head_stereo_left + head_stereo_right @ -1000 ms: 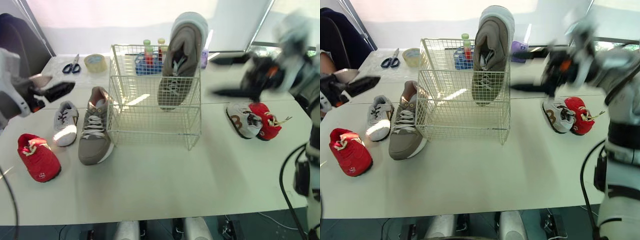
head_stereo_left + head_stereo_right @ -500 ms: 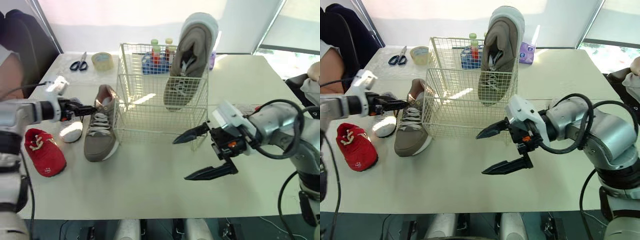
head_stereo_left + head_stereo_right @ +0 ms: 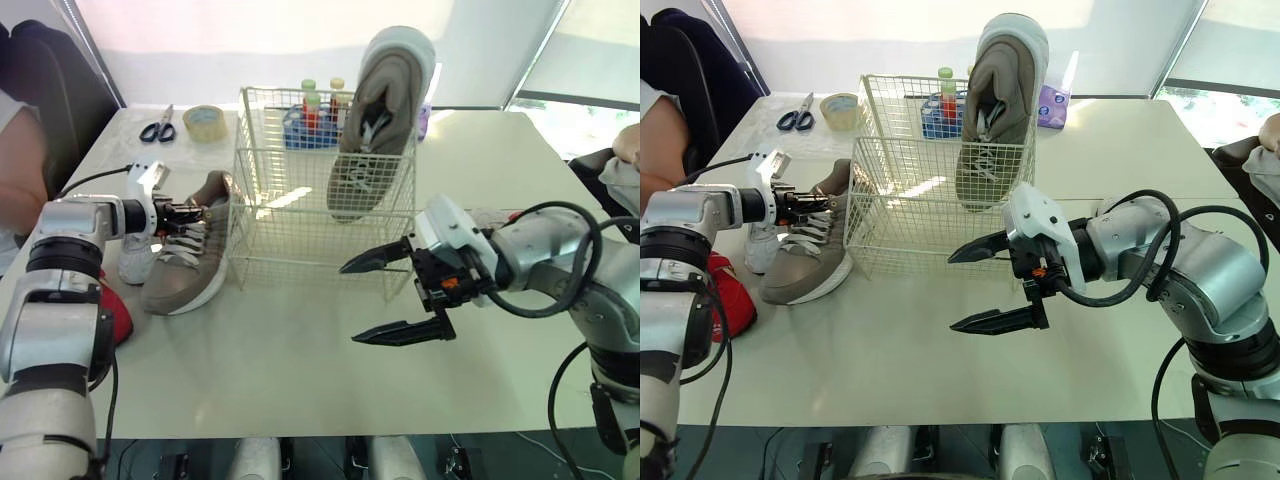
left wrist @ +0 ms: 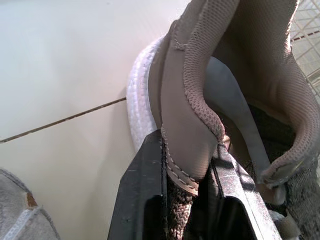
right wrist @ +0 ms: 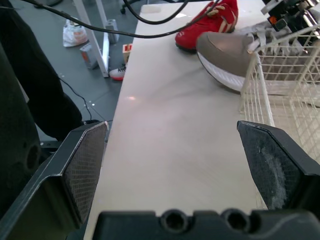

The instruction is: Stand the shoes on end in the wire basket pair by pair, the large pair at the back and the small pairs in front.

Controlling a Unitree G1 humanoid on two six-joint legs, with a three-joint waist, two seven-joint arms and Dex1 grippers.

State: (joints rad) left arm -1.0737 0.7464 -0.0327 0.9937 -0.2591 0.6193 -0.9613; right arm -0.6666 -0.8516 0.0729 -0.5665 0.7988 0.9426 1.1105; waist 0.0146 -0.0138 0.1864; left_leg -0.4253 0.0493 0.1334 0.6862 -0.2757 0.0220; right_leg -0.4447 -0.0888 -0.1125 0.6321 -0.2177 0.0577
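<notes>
A large taupe shoe (image 3: 185, 265) lies tipped beside the left wall of the wire basket (image 3: 320, 215). My left gripper (image 3: 187, 213) is shut on its collar near the heel; the wrist view shows both fingers (image 4: 145, 195) clamping the collar edge (image 4: 192, 135). Its mate (image 3: 375, 110) stands on end in the basket's back right corner. A small white shoe (image 3: 758, 250) and a small red shoe (image 3: 728, 295) lie left of the held shoe, partly hidden by my left arm. My right gripper (image 3: 352, 305) hangs open in front of the basket, holding nothing.
Scissors (image 3: 155, 130) and a tape roll (image 3: 205, 123) lie at the back left. A blue box of bottles (image 3: 310, 118) stands behind the basket, a purple item (image 3: 1052, 103) beside it. A person sits at the left edge (image 3: 20, 160).
My left gripper has closed on the large shoe's collar, and the shoe has tipped with its toe swung left. My right gripper has shifted slightly left, still open.
</notes>
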